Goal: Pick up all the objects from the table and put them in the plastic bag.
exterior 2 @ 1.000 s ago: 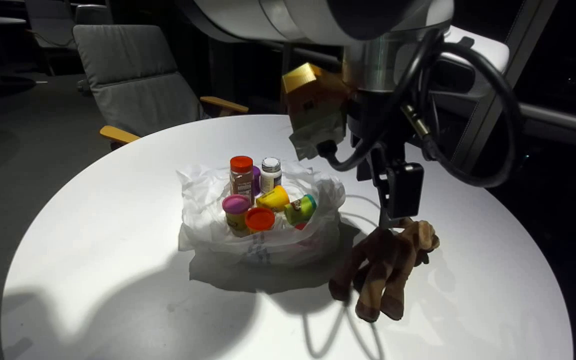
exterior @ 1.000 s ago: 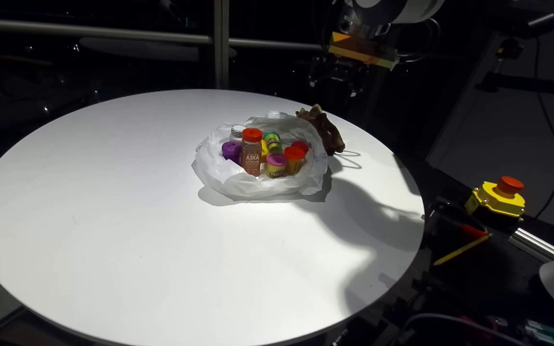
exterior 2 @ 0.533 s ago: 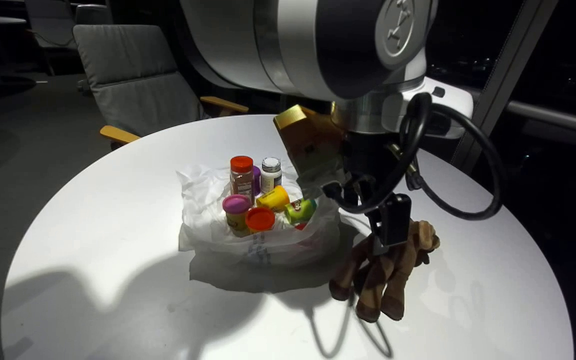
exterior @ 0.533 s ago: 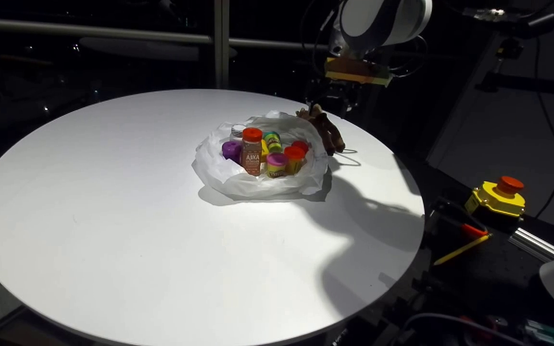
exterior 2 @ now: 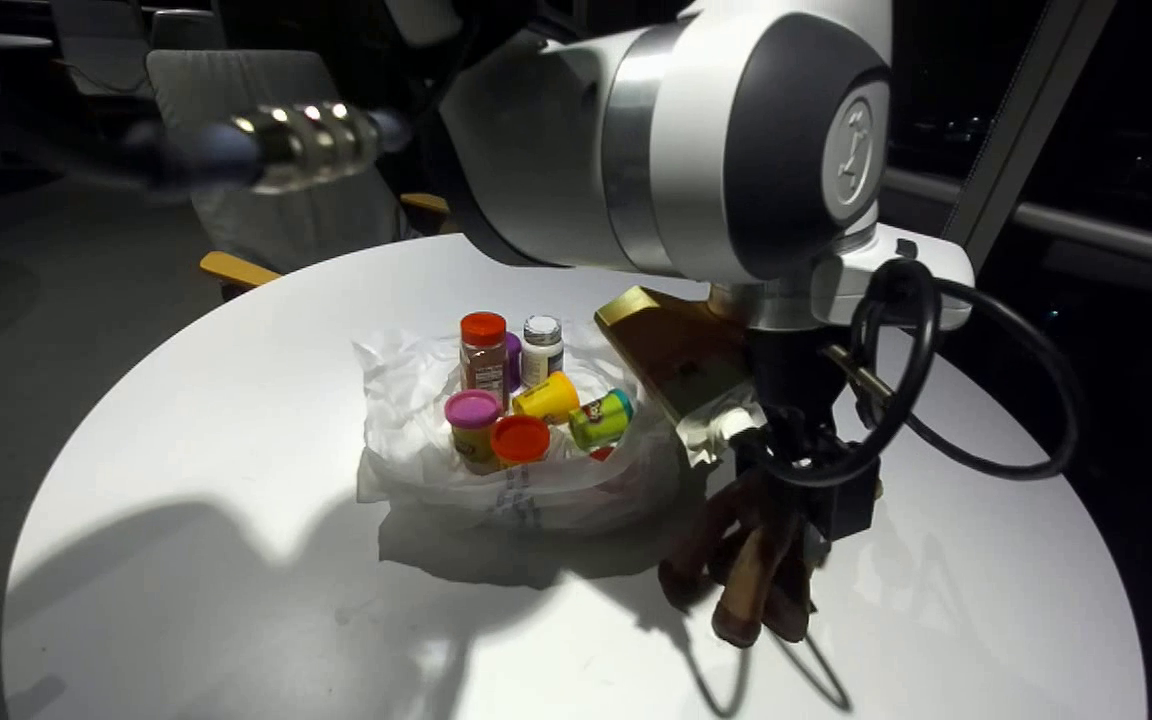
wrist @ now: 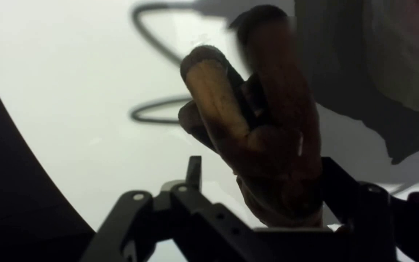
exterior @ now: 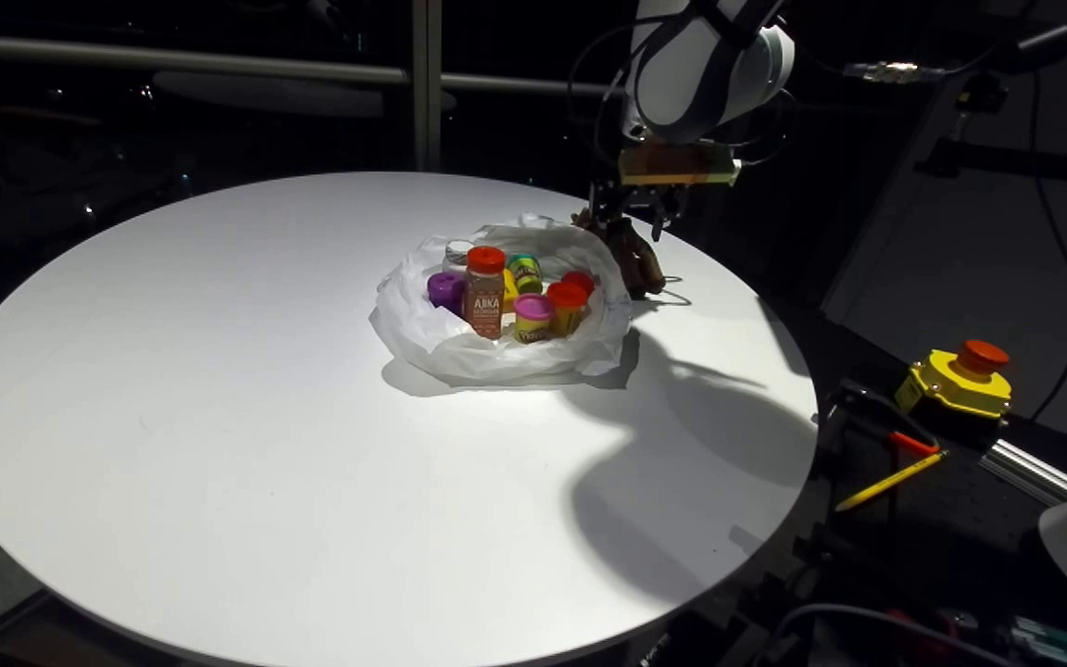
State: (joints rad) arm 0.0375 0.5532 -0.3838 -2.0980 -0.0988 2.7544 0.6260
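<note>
The wrist view best shows the gap within the tool (wrist: pixel 260 161): its fingers (wrist: pixel 195 169) stand spread, the brown plush toy (wrist: pixel 278 153) between them, with white desk (wrist: pixel 86 120) visible between the picture's left finger and the toy; the finger opposite meets the toy's outline, though contact cannot be told. In both exterior views the tool covers part of the toy's upper end. The word AJIKA on the red-capped jar (exterior: pixel 485 301) is legible in an exterior view, where a red-buttoned yellow box (exterior: pixel 955 389) also sits past the desk's rim. In an exterior view, a grey chair (exterior 2: pixel 296 220) appears behind the desk, and a yellow tub (exterior 2: pixel 548 398) shows tilted inside the plastic bag (exterior 2: pixel 406 470); where the lettering reads, the jar hides most of that tub. The desk's curved edge crosses the left of the wrist view, a broad white stretch lying between it and the toy; toward the upper right, a shadowed strip parts the toy from the bag. In both exterior views the toy rests on the desk just beside the bag, and white surface extends leftward from the bag. The toy's legs point toward the top of the wrist view, a little leftward; its long axis slants down from them to the lower right, the body end between the fingers.
</note>
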